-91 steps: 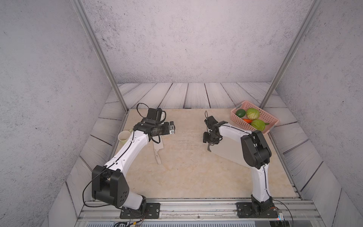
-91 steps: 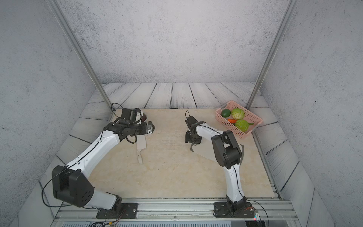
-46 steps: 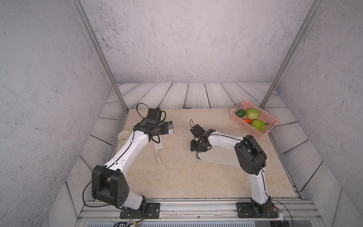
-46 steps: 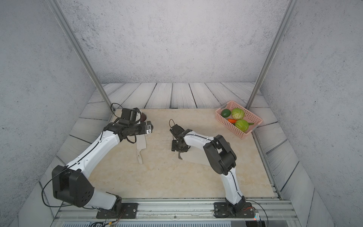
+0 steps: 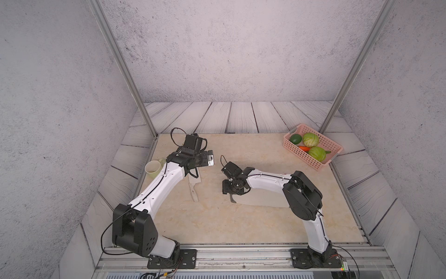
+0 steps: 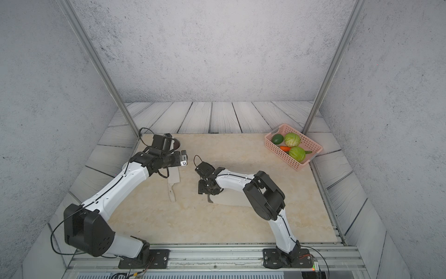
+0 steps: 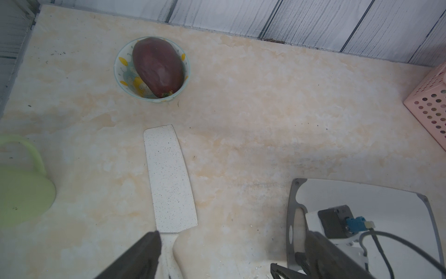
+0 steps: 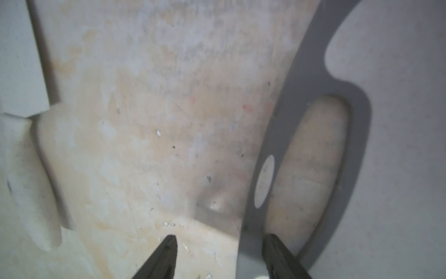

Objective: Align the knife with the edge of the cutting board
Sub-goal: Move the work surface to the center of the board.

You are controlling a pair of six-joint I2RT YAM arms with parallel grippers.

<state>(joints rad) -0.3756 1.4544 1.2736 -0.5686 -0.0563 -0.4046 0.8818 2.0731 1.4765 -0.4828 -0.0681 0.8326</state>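
Tabletop [image 5: 217,222]: beige marbled slab, dull sheen, small crumbs and scuffs visible in the wrist views. It is boxed in by rough grey plaster-look walls, with pale wood-grain plank panels sloping up at the back and sides. Two aluminium posts rise at the rear corners, and a metal rail runs along the front with both arm bases on it.

Knife [image 7: 171,183]: cleaver shape, with a broad rectangular off-white blade finely speckled with dark dots and a pale cream handle with a waisted grip. It lies flat on the tabletop in the robot's left half. The blade points toward the back wall and the handle toward the front rail. In both top views the left arm's wrist hides part of the blade [image 5: 194,187].

Cutting board [image 7: 362,195] [image 6: 231,199]: flat pale grey-white rectangle with rounded corners, dark grey end trim and a slot hole at the end facing the knife. It lies flat under the right arm. A strip of bare tabletop separates it from the knife, and the two do not touch.

Left hand [image 7: 233,234]: fingers spread wide and holding nothing; one finger overlaps the knife handle in the left wrist view.

Right hand [image 8: 220,238]: fingers apart, straddling the board's dark trim. One tip is over bare tabletop and one is at the slot, with a gap showing, so there is no clamp.
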